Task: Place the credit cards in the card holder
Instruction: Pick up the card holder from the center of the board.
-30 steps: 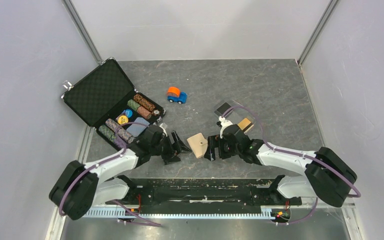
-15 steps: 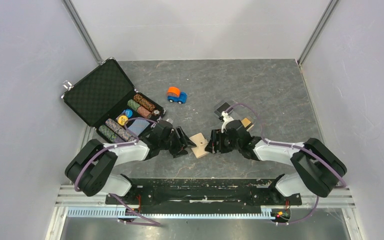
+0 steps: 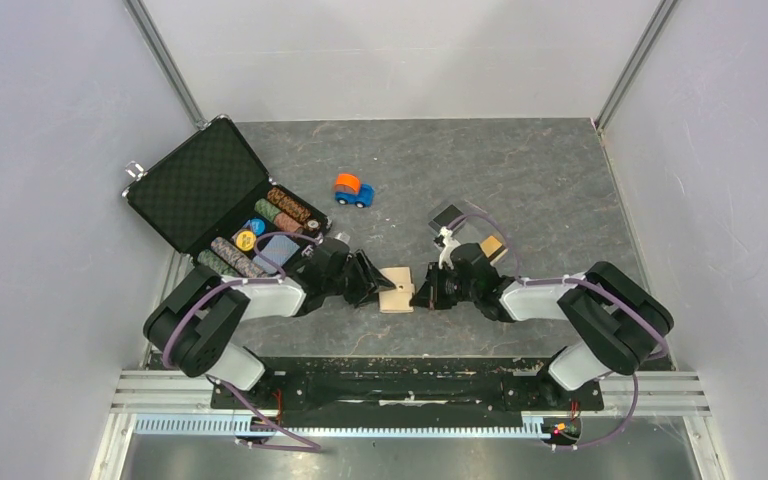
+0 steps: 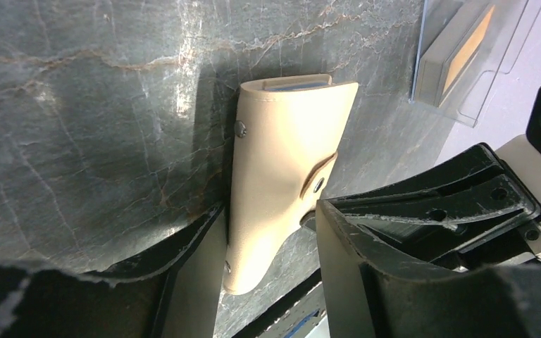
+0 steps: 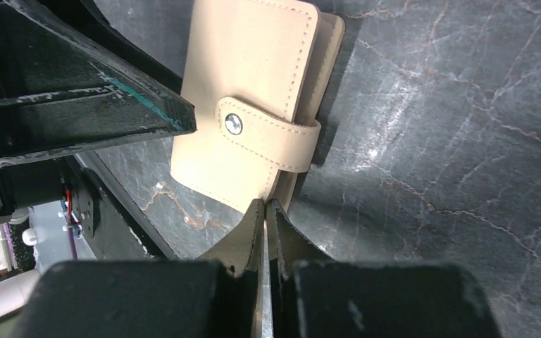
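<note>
The card holder [image 3: 396,289] lies between both end effectors — chip case [image 3: 222,200] far left, toy car [image 3: 353,189] behind.

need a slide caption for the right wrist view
Right gripper shut at the edge of the snapped-closed beige card holder on the grey table, the left gripper's finger alongside.

White-and-black arms [image 3: 260,296], purple cables, scuffed black pincer fingers [image 4: 408,232].

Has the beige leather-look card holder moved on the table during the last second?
Yes. The beige leather-look card holder has turned from diamond-wise to nearly square with the table edge and shifted slightly toward the black chip briefcase, which stayed put.
</note>
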### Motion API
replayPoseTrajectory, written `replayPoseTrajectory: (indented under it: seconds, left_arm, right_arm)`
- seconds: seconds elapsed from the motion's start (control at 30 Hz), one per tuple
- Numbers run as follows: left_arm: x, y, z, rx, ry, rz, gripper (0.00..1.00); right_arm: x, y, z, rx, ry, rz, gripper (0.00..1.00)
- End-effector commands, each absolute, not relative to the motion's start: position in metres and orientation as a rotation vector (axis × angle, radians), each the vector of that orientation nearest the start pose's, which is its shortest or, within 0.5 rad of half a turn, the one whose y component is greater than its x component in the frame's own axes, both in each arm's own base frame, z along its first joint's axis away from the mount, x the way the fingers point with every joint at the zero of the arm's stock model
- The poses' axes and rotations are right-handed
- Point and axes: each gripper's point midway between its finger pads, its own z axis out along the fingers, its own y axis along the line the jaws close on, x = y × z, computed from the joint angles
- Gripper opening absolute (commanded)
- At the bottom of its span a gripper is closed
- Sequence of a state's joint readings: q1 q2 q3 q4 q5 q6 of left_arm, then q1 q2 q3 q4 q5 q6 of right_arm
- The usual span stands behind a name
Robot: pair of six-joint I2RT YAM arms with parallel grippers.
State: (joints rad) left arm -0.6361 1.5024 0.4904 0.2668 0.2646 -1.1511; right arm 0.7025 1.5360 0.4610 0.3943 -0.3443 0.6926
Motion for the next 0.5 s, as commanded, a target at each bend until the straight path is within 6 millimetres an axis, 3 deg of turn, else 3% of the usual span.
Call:
replayPoseTrajectory:
  seconds: [0.0,0.2,0.47]
  left_arm:
    - [0.222,-0.272,0.040,-0.469,2.511,-1.158,0.55]
    - [0.207,-0.286,0.071,-0.290,2.458,-1.337,0.56]
    - [0.199,-0.288,0.089,-0.241,2.384,-1.435,0.51]
  right_arm:
    - [0.211,0.295,0.052,-0.236,2.331,1.170,0.00]
    - [0.210,0.292,0.068,-0.209,2.283,1.194,0.00]
    - [0.201,0.293,0.063,-0.206,2.298,1.246,0.00]
